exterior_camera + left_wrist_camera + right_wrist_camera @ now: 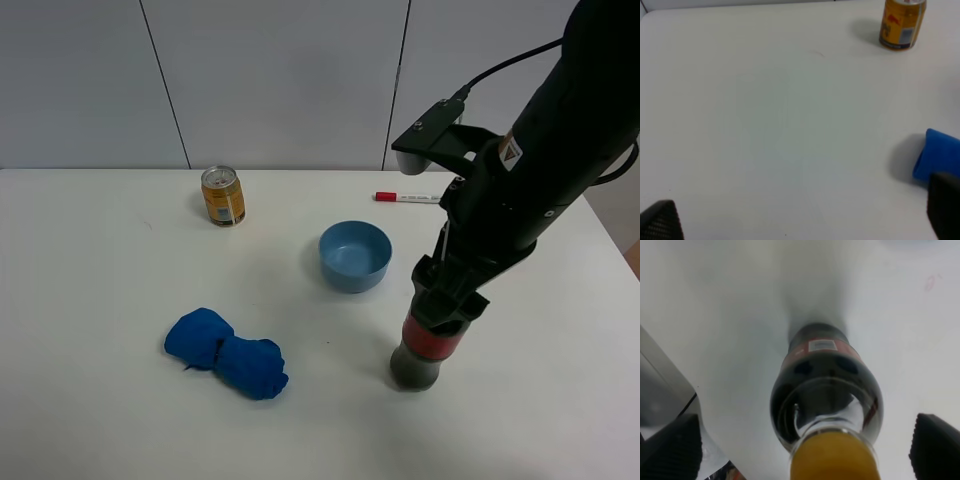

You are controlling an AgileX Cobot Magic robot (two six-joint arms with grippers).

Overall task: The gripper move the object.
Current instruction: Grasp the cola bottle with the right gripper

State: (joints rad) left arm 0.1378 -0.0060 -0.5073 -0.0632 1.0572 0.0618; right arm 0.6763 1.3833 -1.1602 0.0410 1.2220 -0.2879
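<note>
Can (223, 196) stands rear left, bowl (350, 278) centre, cloth (226, 354) front left, bottle (428, 347) front right.

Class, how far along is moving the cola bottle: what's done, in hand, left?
Done: the right claw sits over the bottle, a finger on each side. In hand: the grasp; the wrist view shows gaps beside the fingers, so nothing is gripped. Left: close, lift, move; the bottle stands on the table.
</note>
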